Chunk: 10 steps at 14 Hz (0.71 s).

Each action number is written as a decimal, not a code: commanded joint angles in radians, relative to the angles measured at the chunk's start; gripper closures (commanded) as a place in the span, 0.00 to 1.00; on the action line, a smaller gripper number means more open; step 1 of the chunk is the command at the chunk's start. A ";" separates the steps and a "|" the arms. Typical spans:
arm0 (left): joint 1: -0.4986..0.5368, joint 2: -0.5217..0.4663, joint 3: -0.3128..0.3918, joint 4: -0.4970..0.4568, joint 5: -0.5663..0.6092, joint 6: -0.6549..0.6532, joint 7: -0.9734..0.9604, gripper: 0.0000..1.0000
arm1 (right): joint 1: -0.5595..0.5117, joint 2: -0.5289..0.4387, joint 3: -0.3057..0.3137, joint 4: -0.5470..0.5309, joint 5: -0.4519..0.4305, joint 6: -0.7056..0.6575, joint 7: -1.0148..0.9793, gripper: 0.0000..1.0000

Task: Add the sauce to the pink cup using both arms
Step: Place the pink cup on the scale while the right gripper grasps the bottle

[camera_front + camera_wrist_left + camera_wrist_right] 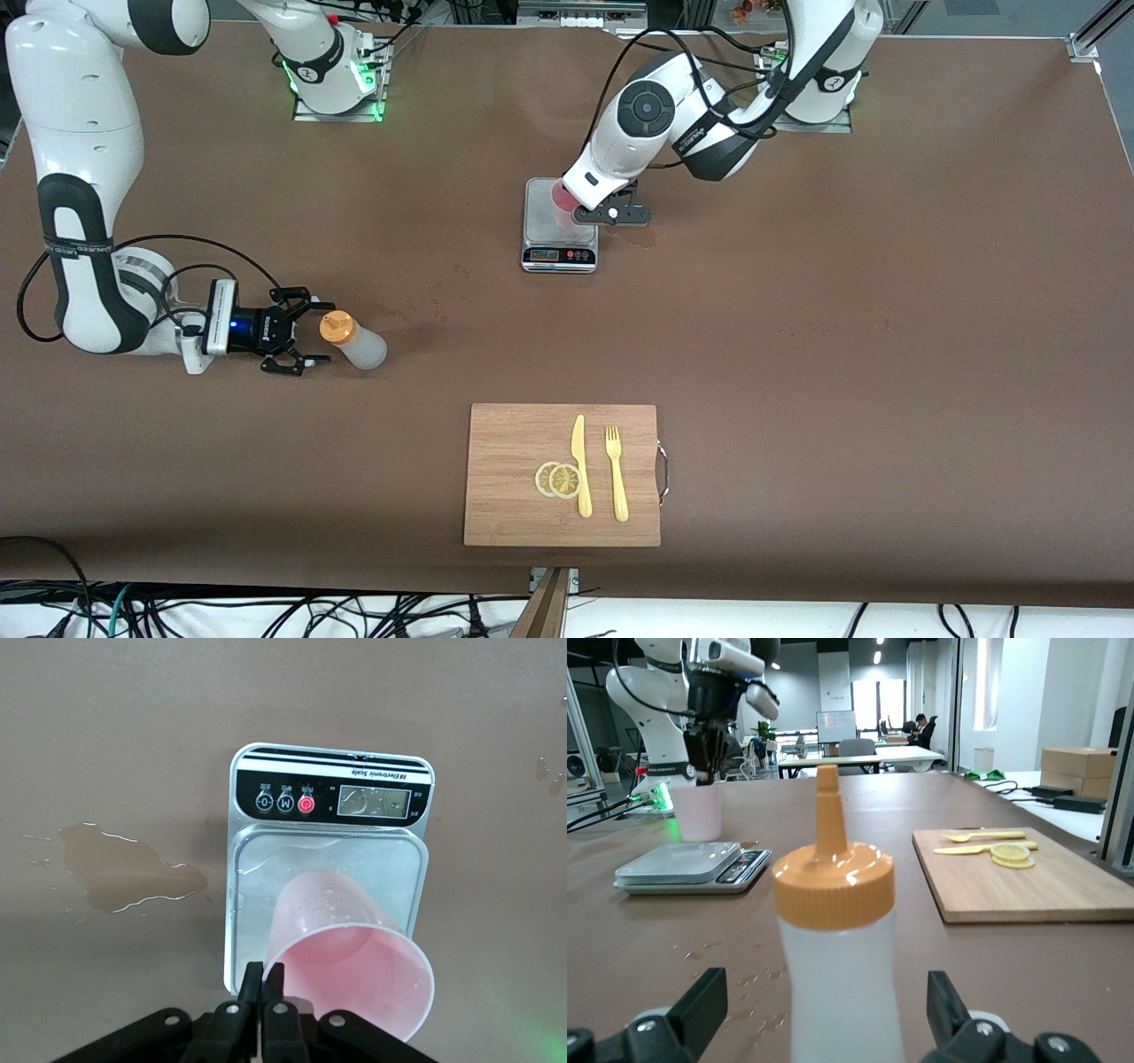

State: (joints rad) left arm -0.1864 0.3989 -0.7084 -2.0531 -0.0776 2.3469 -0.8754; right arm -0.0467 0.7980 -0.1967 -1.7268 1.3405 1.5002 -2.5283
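We see the sauce bottle [354,340] standing upright toward the right arm's end of the table, long axis vertical, nozzle up; our right gripper [299,336] sits beside it, fingers spread wide and empty. Our left gripper [262,1003] is pinched tight on the pink cup's [354,967] rim, lifted tilted over the kitchen scale [558,227]
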 commanded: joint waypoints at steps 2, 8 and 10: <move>-0.030 0.049 0.009 0.005 -0.001 0.046 -0.019 0.95 | 0.034 0.047 -0.001 0.013 0.080 -0.034 -0.069 0.00; 0.010 -0.046 0.004 0.013 -0.010 -0.052 -0.025 0.00 | 0.048 0.070 0.031 0.013 0.118 -0.034 -0.099 0.01; 0.024 -0.086 0.004 0.056 -0.011 -0.163 -0.025 0.00 | 0.050 0.070 0.033 0.015 0.126 -0.035 -0.102 0.38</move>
State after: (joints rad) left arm -0.1751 0.3869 -0.7050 -2.0226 -0.0776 2.2906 -0.8894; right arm 0.0040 0.8622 -0.1656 -1.7252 1.4461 1.4821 -2.6174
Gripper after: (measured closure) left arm 0.392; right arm 0.075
